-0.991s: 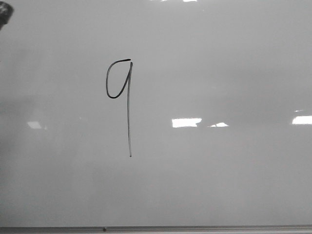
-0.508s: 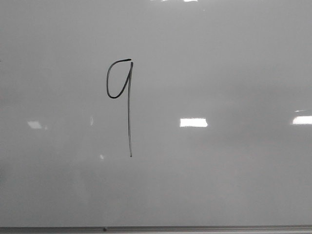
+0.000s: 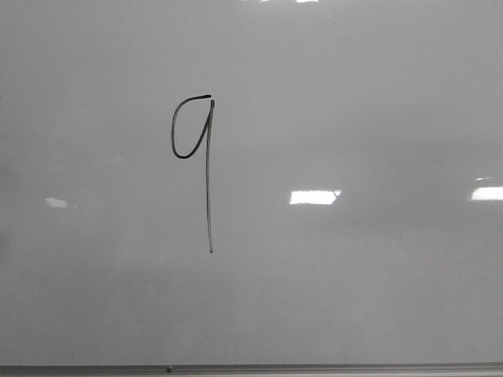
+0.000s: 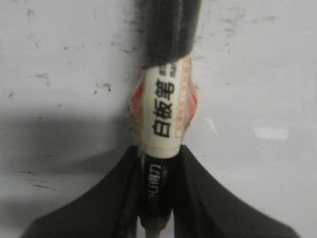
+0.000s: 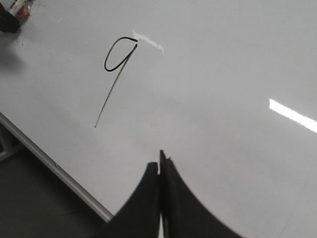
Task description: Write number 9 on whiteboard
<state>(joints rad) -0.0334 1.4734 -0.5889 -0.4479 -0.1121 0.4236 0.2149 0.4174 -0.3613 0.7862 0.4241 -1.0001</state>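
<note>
A thin black number 9 [image 3: 206, 157] stands on the glossy pale whiteboard [image 3: 354, 94], with a small loop and a long straight tail. It also shows in the right wrist view [image 5: 116, 64]. My left gripper [image 4: 159, 163] is shut on a whiteboard marker [image 4: 166, 109] with a cream printed label and a black cap end, held over a smudged part of the board. My right gripper [image 5: 159, 166] is shut and empty, over the board [image 5: 223, 74] near its lower edge, apart from the digit. Neither gripper shows in the front view.
A thin grey metal edge strip [image 3: 251, 368] runs along the board's bottom; it also shows in the right wrist view [image 5: 54, 166], with dark floor beyond. Bright white glare patches [image 3: 313, 197] lie right of the digit. The marker and left gripper's tip show at a corner [image 5: 12, 12].
A dark shape at the front view's upper left corner has left the view. The glare patches have shifted slightly. The number 9 is unchanged.
</note>
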